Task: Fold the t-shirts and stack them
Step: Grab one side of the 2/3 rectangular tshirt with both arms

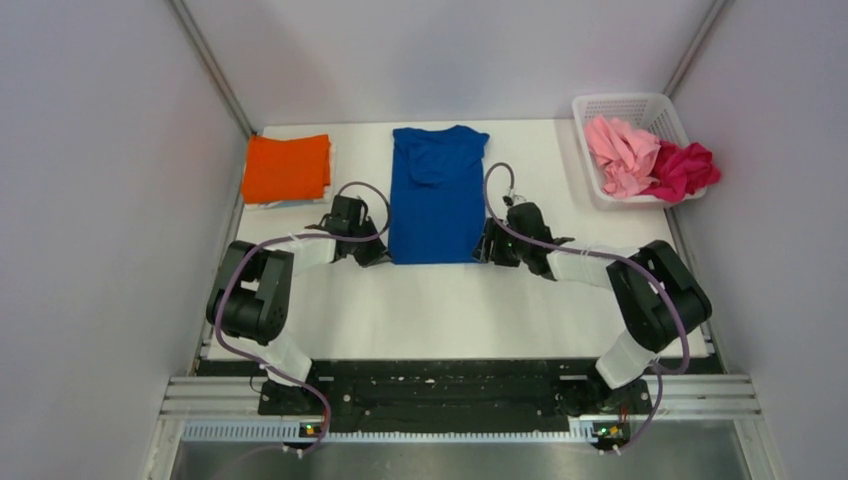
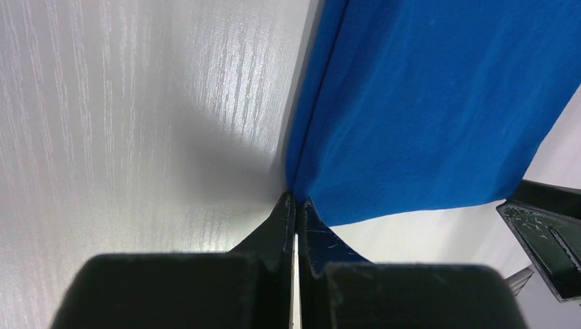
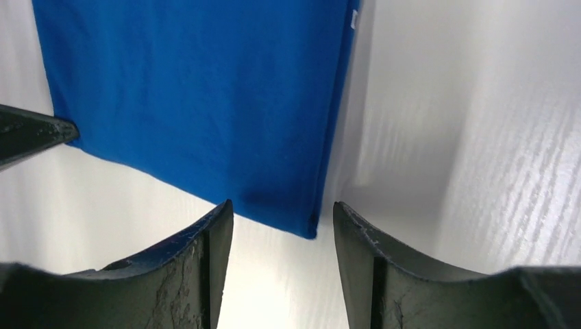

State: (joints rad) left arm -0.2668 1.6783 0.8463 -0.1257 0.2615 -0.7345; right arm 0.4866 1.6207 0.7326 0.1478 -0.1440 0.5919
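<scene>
- The blue shirt (image 1: 437, 195) lies flat as a long narrow strip, midway along the far edge of the counter (image 1: 450, 300), with its hem towards the near edge.
- The orange shirt (image 1: 287, 167) sits folded at the far left corner.
- The pink shirt (image 1: 620, 150) and the magenta shirt (image 1: 683, 168) are crumpled in the basket (image 1: 625, 102) at the far right corner.
- Risk: the two sides are out of step. If the left side lifts before the right side has a grip, the hem would probably drag askew and the strip would twist or open up.
- Risk: the left fingertips meet at the very edge of the cloth. So thin a bite, if there is any, could slip free once the shirt is pulled.
- Risk: the right side could close on only the top layer, or on bare counter beside the corner. The lower layers would then stay behind and spoil the fold.
- The left tool (image 2: 296, 202) is pressed together, its tips at the near left corner of the blue shirt. I cannot tell whether any cloth is caught between them.
- The right tool (image 3: 282, 205) is spread, its fingers standing to either side of the near right corner. It holds nothing.
</scene>
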